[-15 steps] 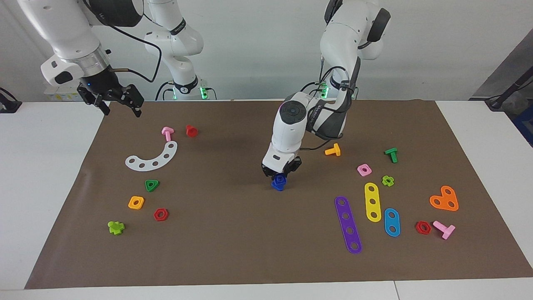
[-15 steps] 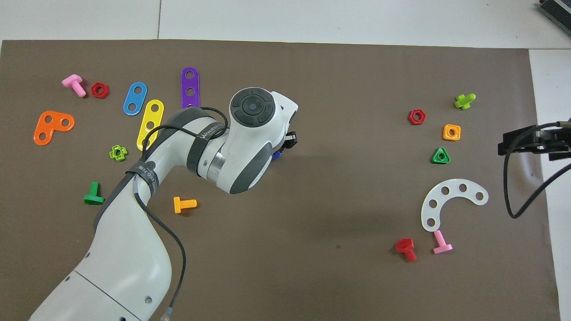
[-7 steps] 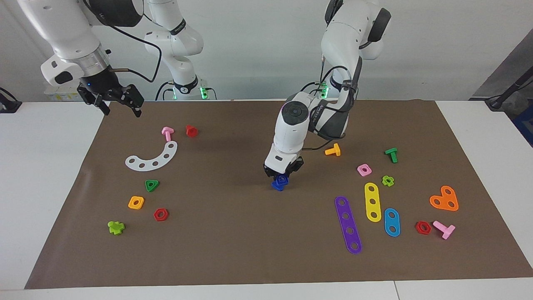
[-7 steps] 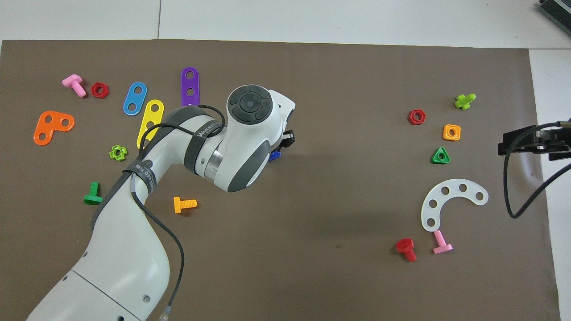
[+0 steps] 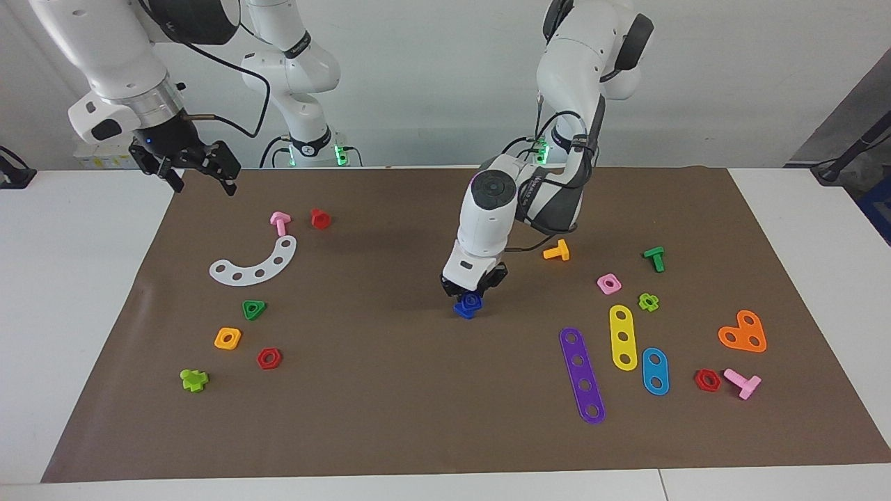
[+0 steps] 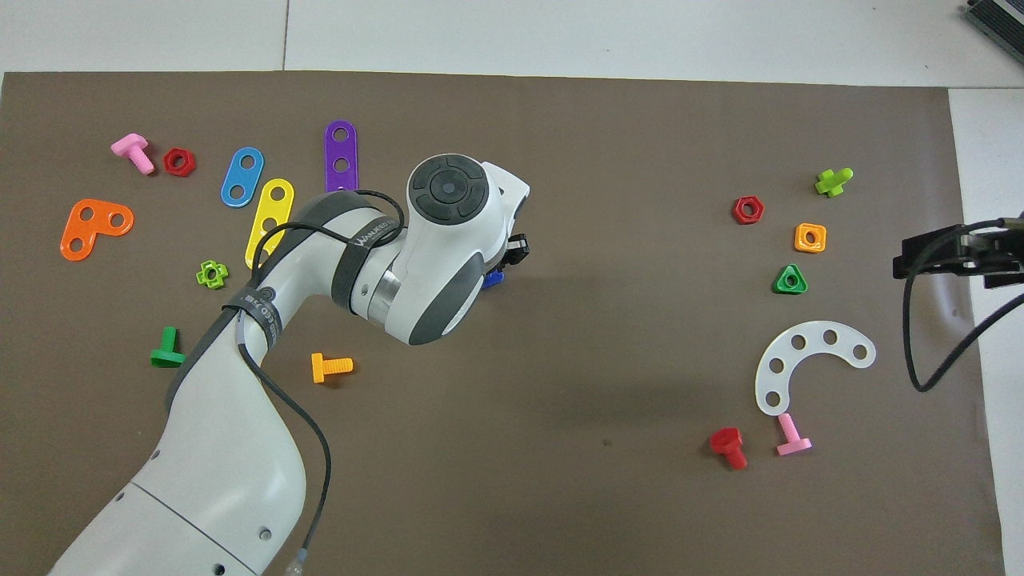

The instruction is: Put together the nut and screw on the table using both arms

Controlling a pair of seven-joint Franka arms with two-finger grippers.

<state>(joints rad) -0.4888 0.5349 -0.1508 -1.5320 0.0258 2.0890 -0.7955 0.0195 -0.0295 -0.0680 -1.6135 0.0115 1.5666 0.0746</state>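
Right gripper (image 5: 202, 175): raised in the air over the edge of the brown mat (image 5: 390, 417) at the right arm's end of the table (image 5: 76, 292). Jaws spread wide, holding nothing. This arm waits. On the mat below and toward the centre from these jaws lie a pink bolt (image 5: 280, 223), a red bolt (image 5: 320, 218) and a white curved strip (image 5: 255, 264).

Left gripper (image 5: 472, 292): lowered over the middle of the mat, its arm reaching in from the left arm's end. Jaws closed on the dark-blue nut (image 5: 472, 300), which sits directly between the fingertips. The dark-blue screw (image 5: 463, 311) stands on the mat immediately under the nut and touches it; whether the two are threaded together cannot be told. In the overhead view the arm hides both parts except a blue sliver (image 6: 493, 278).

Toward the left arm's end from these jaws lie an orange bolt (image 5: 557, 250), a pink nut (image 5: 609, 283) and a purple strip (image 5: 582, 374).
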